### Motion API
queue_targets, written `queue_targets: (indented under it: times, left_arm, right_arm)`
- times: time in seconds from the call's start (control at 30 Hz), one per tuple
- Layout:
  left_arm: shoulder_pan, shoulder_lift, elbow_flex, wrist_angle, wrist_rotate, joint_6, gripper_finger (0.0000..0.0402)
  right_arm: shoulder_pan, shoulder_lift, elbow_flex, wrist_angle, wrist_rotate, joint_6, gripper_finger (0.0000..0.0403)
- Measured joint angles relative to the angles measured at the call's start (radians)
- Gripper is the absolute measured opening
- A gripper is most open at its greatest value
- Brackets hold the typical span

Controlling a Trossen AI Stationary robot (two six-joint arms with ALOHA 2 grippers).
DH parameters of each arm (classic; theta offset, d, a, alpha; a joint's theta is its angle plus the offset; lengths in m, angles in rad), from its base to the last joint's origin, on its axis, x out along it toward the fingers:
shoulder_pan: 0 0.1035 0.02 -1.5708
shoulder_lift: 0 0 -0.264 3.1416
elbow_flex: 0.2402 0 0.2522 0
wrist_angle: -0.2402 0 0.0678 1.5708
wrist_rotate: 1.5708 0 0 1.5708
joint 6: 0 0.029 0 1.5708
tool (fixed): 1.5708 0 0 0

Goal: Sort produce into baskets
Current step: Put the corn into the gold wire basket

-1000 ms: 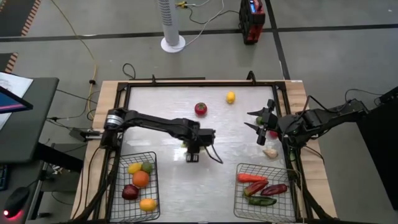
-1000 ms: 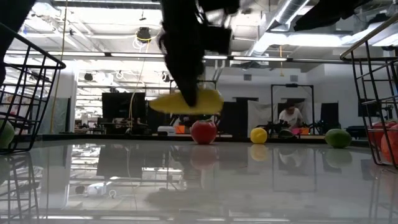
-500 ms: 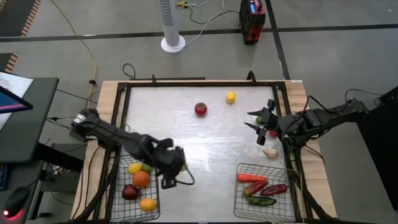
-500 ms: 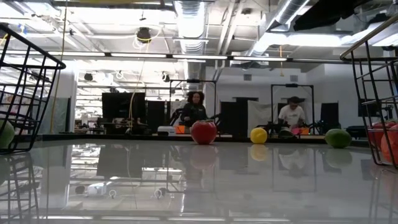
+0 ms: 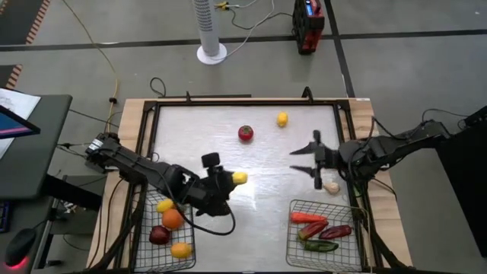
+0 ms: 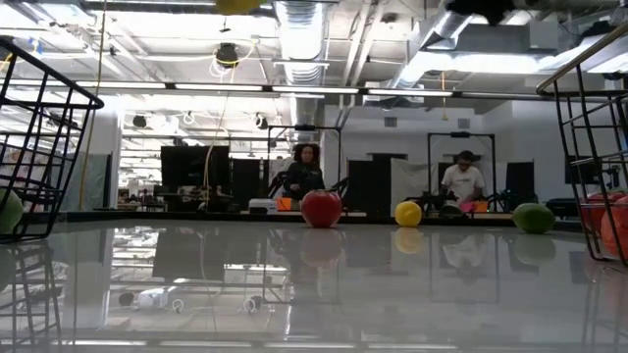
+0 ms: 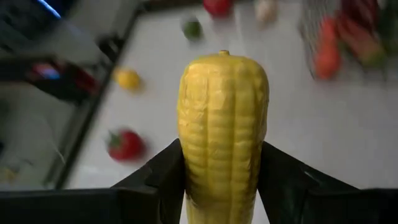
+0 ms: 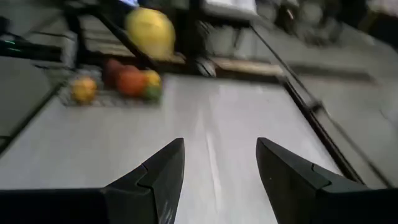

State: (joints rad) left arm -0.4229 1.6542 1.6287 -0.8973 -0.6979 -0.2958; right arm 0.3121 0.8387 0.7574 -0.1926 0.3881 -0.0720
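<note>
Corn (image 7: 222, 134) clamped upright in left tool (image 5: 228, 181), raised above table (image 5: 266, 205) just beside left basket (image 5: 186, 221) of fruit. Probably belongs with vegetables in right basket (image 5: 293, 236), so carry across, lower inside rim, then release. Right tool (image 5: 304, 159) spread wide, empty, over table's right side.

**Around the worktable**

A white tower fan (image 5: 209, 30) stands on the grey floor beyond the table's far edge, with a red and black box (image 5: 307, 24) off to one side of it. A yellow cable (image 5: 97, 47) trails across the floor. A dark desk (image 5: 30, 144) sits beside the table, a screen corner (image 5: 15, 122) showing over it. In the low view two people (image 6: 304, 175) stand in the room behind, under ceiling strip lights (image 6: 294, 90)
</note>
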Motion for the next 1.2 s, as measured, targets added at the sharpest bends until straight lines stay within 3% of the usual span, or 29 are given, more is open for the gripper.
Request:
queue_targets:
  times: [0.17,0.53,0.7,0.83,1.0,1.2]
  left_arm:
    - [0.065,0.000,0.000,0.150,-0.025,0.143,0.0155]
    - [0.134,0.000,0.000,0.351,0.184,0.341,0.0155]
    - [0.160,0.038,-0.010,0.394,0.241,0.416,0.0155]
    - [0.169,0.076,-0.086,0.557,0.263,0.542,0.0155]
    - [0.182,0.083,-0.153,0.748,0.279,0.629,0.0155]
    - [0.209,0.083,-0.161,0.793,0.354,0.627,0.0155]
  right_arm:
    - [0.073,0.129,0.000,0.303,-0.003,-0.184,0.0225]
    - [0.104,0.319,0.000,0.771,0.003,-0.428,0.0232]
    - [0.083,0.326,0.000,0.772,0.003,-0.420,0.0262]
    - [0.071,0.329,0.000,0.737,0.005,-0.408,0.0282]
    - [0.075,0.327,0.000,0.655,0.014,-0.376,0.0286]
    - [0.104,0.327,0.000,0.607,0.062,-0.344,0.0286]
